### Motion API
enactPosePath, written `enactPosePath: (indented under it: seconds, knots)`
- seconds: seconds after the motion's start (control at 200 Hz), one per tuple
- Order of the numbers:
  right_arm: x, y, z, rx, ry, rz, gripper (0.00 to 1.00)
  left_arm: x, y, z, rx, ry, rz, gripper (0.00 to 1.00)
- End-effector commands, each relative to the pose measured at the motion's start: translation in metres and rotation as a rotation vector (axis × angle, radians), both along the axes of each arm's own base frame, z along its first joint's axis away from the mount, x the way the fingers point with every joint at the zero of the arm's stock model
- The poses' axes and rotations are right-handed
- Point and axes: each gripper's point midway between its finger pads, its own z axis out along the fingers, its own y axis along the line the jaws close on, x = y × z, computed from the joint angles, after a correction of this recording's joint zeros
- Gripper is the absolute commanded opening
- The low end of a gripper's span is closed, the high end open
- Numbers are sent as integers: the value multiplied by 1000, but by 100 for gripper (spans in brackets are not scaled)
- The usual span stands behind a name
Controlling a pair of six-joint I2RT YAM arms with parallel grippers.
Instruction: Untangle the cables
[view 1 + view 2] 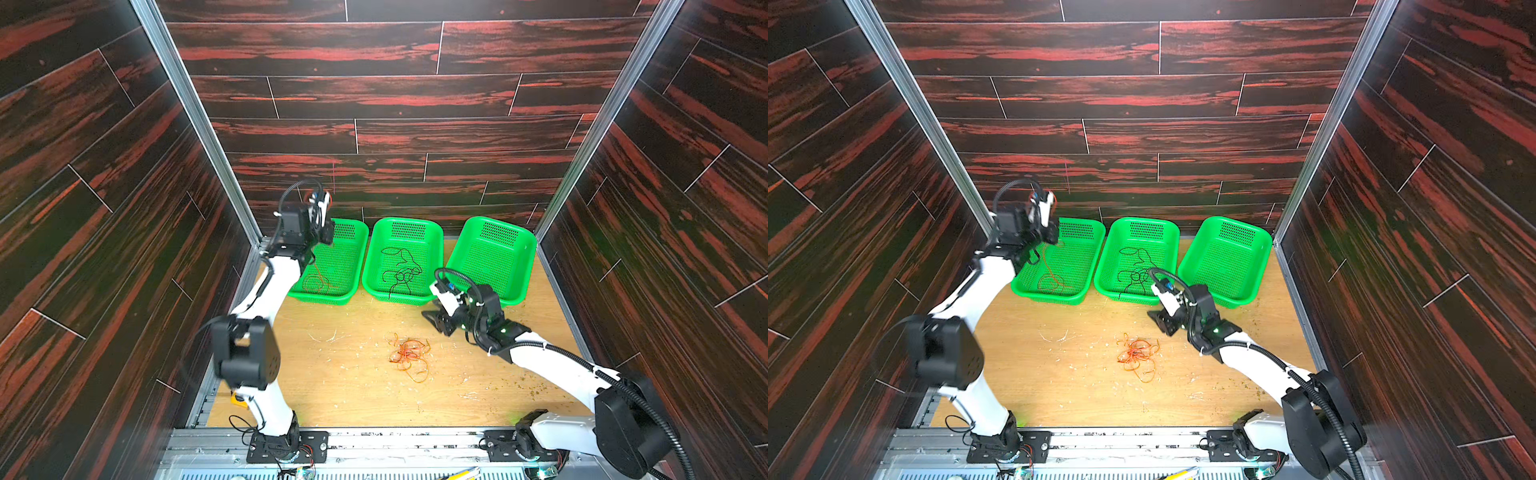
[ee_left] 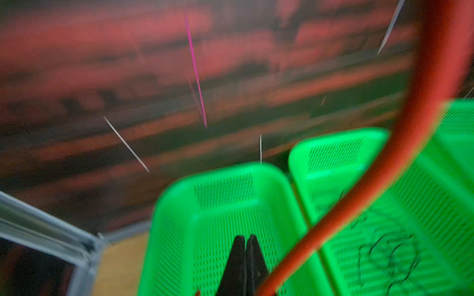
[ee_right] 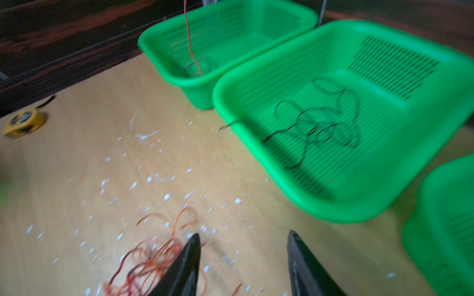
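Flecks of white litter [image 3: 143, 135] dotted the wooden table [image 1: 332, 395], and a yellow tape measure [image 3: 24, 123] sat at its near left edge, by the left arm's base. Just beyond, around the middle of the table, the orange cable [image 1: 409, 353] lay in a loose heap of loops, apart from every basket. The right gripper [image 3: 243, 234] hovered above the table just behind and to the right of that heap, its jaws moderately apart with nothing between them.

Farther back, three green baskets stood in a row before the rear wall. The middle basket [image 1: 395, 296] held the black cable [image 1: 401, 270], curled on its floor with one end poking over the front rim. The right basket [image 1: 519, 270] closed the row on the right. The left basket [image 1: 328, 297] held the coiled lower part of the red cable [image 1: 318, 283]. The rest of it rose as a thin strand to the left gripper [image 2: 245, 238], which was raised above that basket with its jaws pressed together on the strand.
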Motion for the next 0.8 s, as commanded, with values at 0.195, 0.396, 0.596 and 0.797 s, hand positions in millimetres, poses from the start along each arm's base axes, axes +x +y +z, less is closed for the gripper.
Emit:
enactPosePath:
  seconds: [0.195, 0.396, 0.596, 0.797]
  knots:
    - [30, -13, -9, -58, 23, -102, 54, 13, 2, -67, -71, 107, 32, 60]
    - [23, -24, -9, -36, 51, -141, 54, -4, 5, -20, -88, 25, 54, 99]
    - [13, -33, -3, -18, 89, -179, 54, -55, -5, 4, -30, 26, 40, 99]
    - [7, -45, 15, 16, 101, -248, 54, -126, -42, -10, 137, 69, -49, 99]
